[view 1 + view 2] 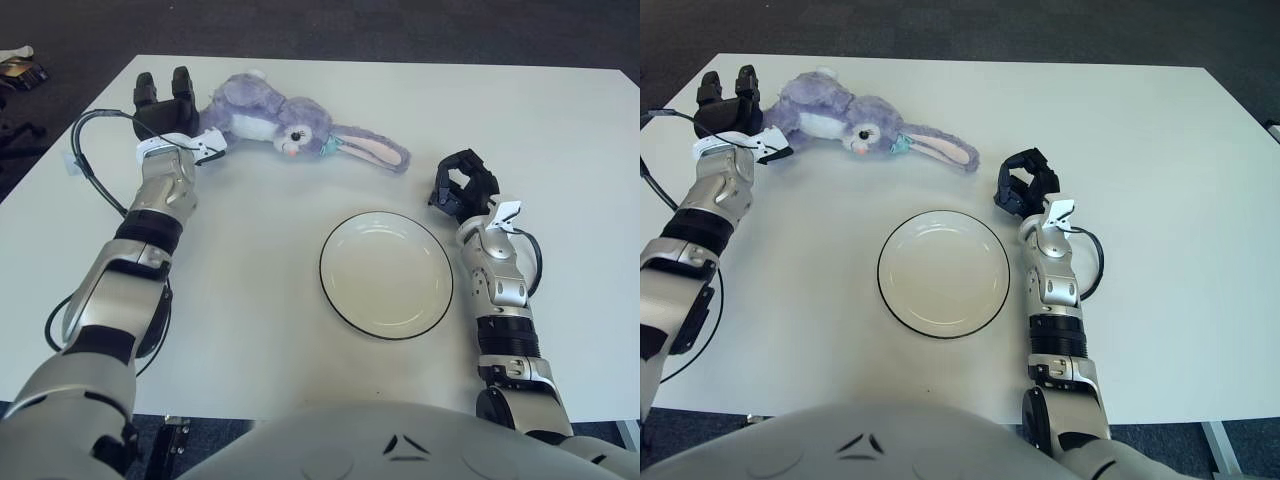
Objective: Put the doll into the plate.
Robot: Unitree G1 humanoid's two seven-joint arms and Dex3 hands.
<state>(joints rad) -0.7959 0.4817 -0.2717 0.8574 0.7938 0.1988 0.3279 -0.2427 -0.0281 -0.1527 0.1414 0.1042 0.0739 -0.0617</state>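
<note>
White table (300, 300) on dark carpet floor (400, 25).

doll (275, 120): fluffy plush cloth | plate (385, 273): smooth, glossy, ceramic-looking, dark rim | table (560, 150): smooth matt white | forearms: brushed silver metal, black plastic fingers

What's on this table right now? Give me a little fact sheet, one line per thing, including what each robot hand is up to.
Toy: purple plush bunny doll, lying on its side at the far left of the white table
Dish: white round plate with dark rim, empty, near the front
Left hand: beside the doll's body end, fingers open, not gripping
Right hand: beside the plate's right edge, fingers curled, holding nothing
Doll in plate: no
</note>
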